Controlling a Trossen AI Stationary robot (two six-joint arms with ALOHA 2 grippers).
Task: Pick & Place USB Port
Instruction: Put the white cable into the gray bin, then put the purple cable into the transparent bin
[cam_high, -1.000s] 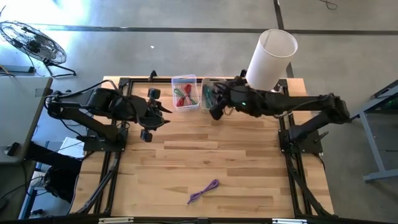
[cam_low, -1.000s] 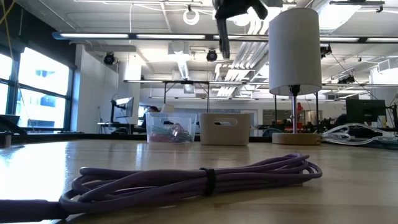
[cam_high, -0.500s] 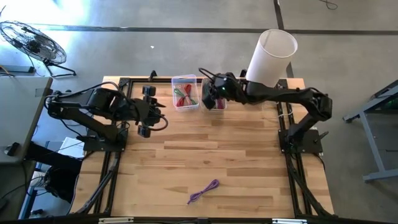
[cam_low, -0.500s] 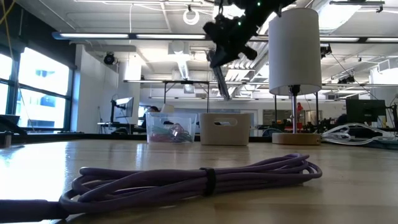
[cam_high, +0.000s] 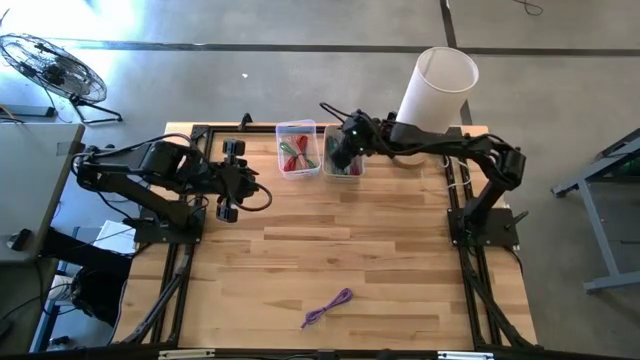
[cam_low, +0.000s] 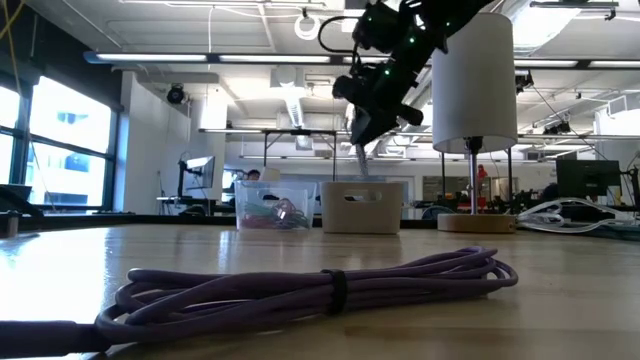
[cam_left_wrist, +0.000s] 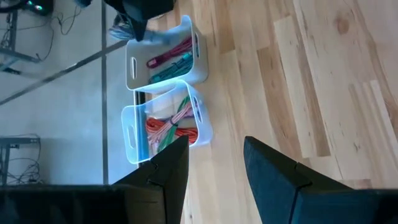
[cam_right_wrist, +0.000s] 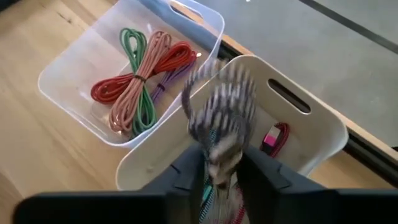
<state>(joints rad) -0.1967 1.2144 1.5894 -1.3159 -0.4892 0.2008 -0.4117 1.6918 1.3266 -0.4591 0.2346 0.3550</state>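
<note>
Right gripper (cam_right_wrist: 219, 163) above white bin (cam_right_wrist: 323, 134), jaws parting, grey cable (cam_right_wrist: 217, 121) between them, blurred. Best release low, centred over bin, clear of rim. Left gripper (cam_left_wrist: 214, 165) apart, empty, near clear bin (cam_left_wrist: 202, 121). Purple cable (cam_high: 327, 306) far across counter (cam_high: 380, 270).

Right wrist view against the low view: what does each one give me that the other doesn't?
Only the right wrist view: inside the white bin, a magenta cable, and a blurred grey striped cable between the right gripper fingers. Only the low view: the coiled purple cable near the camera, the lamp, and the right gripper's place above the bin. Both: the clear bin of coloured cables beside the white one.
</note>
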